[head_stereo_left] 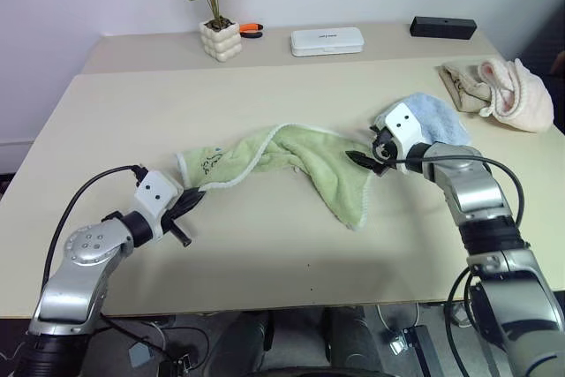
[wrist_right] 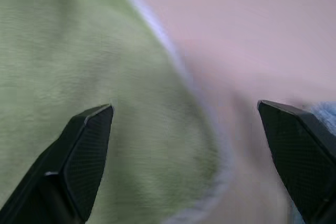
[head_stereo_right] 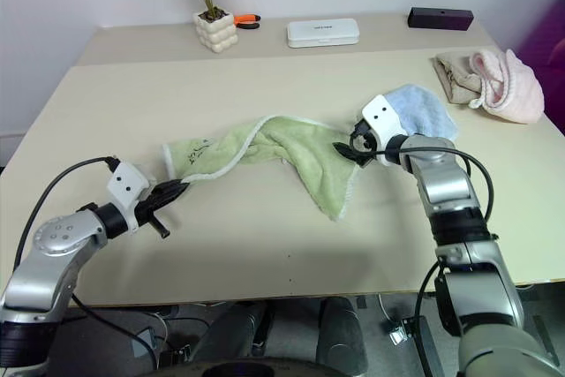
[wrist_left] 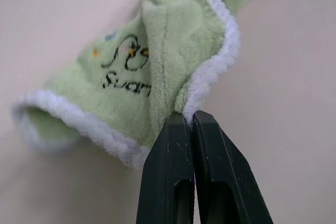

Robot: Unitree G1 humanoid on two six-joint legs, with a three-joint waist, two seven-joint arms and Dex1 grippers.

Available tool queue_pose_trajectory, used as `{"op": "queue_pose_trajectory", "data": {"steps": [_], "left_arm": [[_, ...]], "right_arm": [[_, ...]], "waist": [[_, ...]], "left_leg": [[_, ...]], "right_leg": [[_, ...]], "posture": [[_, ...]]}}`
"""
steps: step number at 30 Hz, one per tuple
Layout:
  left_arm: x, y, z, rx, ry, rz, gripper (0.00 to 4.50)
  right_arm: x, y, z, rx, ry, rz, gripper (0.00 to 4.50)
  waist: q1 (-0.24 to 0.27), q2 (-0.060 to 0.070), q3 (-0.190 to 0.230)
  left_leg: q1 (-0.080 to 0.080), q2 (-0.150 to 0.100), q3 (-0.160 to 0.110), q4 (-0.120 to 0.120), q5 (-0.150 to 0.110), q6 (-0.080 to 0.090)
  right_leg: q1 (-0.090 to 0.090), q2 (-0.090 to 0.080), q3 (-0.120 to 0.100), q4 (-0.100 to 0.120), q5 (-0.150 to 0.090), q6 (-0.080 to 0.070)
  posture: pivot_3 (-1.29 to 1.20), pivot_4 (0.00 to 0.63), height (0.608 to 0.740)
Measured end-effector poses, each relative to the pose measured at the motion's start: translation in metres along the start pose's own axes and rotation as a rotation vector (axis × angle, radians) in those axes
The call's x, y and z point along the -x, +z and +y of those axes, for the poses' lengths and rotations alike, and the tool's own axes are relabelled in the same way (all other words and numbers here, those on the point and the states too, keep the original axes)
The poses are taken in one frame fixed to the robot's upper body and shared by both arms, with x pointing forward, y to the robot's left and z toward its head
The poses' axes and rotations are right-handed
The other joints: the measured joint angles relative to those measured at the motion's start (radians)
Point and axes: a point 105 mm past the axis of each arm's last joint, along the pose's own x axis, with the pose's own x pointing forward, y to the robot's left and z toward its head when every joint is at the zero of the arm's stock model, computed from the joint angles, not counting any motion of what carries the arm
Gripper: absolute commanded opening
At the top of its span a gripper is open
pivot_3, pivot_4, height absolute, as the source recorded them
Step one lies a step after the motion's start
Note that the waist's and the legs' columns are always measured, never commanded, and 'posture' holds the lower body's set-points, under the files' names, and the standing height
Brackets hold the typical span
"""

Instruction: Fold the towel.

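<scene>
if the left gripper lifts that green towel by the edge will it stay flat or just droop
Probably droop: the towel already lies twisted and bunched on the table, so it looks floppy. The left gripper is shut on just the white edging, so the rest would likely trail behind. Its fuzzy pile suggests it won't slip easily.

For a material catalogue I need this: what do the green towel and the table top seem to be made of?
The green towel looks like soft terry or plush cloth: a fuzzy matte pile, a fluffy whitish stitched edge, and it drapes in limp folds. The left pincer is shut on that edge. The table top looks like a smooth beige laminate or painted board, with an even matte surface and no visible grain; which one is unclear.
</scene>
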Motion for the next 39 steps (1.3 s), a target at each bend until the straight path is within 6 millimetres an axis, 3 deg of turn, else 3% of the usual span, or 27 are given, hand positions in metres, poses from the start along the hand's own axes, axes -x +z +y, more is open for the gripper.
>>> {"op": "queue_pose_trajectory", "data": {"steps": [3,6,13,14,19,23,26,32,36,38,39], "left_arm": [[0.0,0.003,0.0,-0.008,0.003,-0.008,0.03],[0.0,0.005,0.0,-0.013,0.006,-0.015,0.0],[0.005,0.002,-0.006,-0.004,0.002,-0.006,0.0],[0.005,0.002,-0.006,0.0,0.003,-0.009,0.0],[0.008,0.006,-0.001,0.016,0.018,-0.025,0.0],[0.005,0.02,0.024,0.009,0.097,-0.078,0.0],[-0.008,0.054,0.066,-0.029,0.23,-0.182,0.0],[-0.018,0.141,0.148,-0.071,0.495,-0.425,0.0],[0.014,0.201,0.188,-0.097,0.649,-0.616,0.0],[0.035,0.21,0.194,-0.133,0.668,-0.656,0.0],[0.04,0.203,0.193,-0.145,0.651,-0.645,0.0]], "right_arm": [[-0.007,-0.009,-0.002,-0.065,0.003,0.054,4.5],[-0.009,-0.012,-0.003,-0.108,0.011,0.079,3.64],[-0.009,-0.013,0.0,-0.131,0.037,0.1,0.24],[-0.009,-0.013,0.0,-0.134,0.039,0.102,0.06],[-0.008,-0.012,-0.001,-0.131,0.035,0.101,0.06],[-0.006,-0.009,-0.014,-0.076,-0.032,0.092,0.06],[-0.007,0.024,-0.03,0.017,-0.094,0.0,0.06],[0.008,0.135,-0.07,0.198,-0.269,-0.29,0.06],[0.032,0.196,-0.073,0.292,-0.299,-0.485,0.06],[0.041,0.205,-0.065,0.318,-0.251,-0.544,0.06],[0.044,0.202,-0.059,0.329,-0.213,-0.556,0.06]], "waist": [[-0.004,0.0,0.0],[-0.006,0.0,0.0],[-0.002,0.0,0.0],[-0.002,0.0,0.0],[-0.003,0.0,0.0],[-0.001,0.001,0.0],[-0.004,0.001,0.001],[-0.021,0.0,0.001],[-0.043,-0.001,0.001],[-0.061,-0.001,0.0],[-0.066,0.0,0.0]], "left_leg": [[0.0,0.0,0.0,0.0,0.0,-0.001],[0.0,0.0,0.001,0.0,0.0,-0.001],[0.0,0.0,0.0,0.0,0.0,0.0],[0.0,0.0,0.0,0.001,0.0,0.0],[0.0,0.0,0.0,0.001,0.0,0.0],[0.0,-0.001,0.0,0.001,0.0,-0.001],[-0.003,0.0,-0.001,0.002,0.002,-0.003],[-0.011,0.001,-0.001,0.003,0.005,-0.009],[-0.019,0.001,-0.001,0.002,0.004,-0.007],[-0.018,0.001,-0.001,0.001,0.001,-0.006],[-0.017,0.001,0.0,0.001,0.001,-0.005]], "right_leg": [[0.0,0.0,0.0,0.0,0.0,0.0],[0.0,0.0,0.0,0.0,0.0,0.0],[0.0,0.0,0.0,0.0,0.001,-0.001],[0.0,0.0,0.0,0.0,0.001,-0.001],[0.0,0.0,0.0,0.0,0.001,-0.001],[0.0,0.0,0.0,0.001,0.001,0.0],[-0.002,0.001,-0.001,0.0,0.004,0.0],[-0.01,0.003,0.0,0.0,0.004,0.0],[-0.017,0.003,-0.001,0.0,0.005,0.0],[-0.017,0.002,-0.001,-0.001,0.005,0.0],[-0.017,0.001,-0.001,-0.001,0.005,0.0]], "posture": [[0.0,0.15,0.74],[0.0,0.15,0.74],[0.0,0.15,0.74],[0.0,0.15,0.74],[0.0,0.15,0.74],[0.0,0.15,0.74],[0.0,0.15,0.74],[0.0,0.15,0.74],[0.0,0.15,0.74],[0.0,0.15,0.74],[0.0,0.15,0.74]]}}
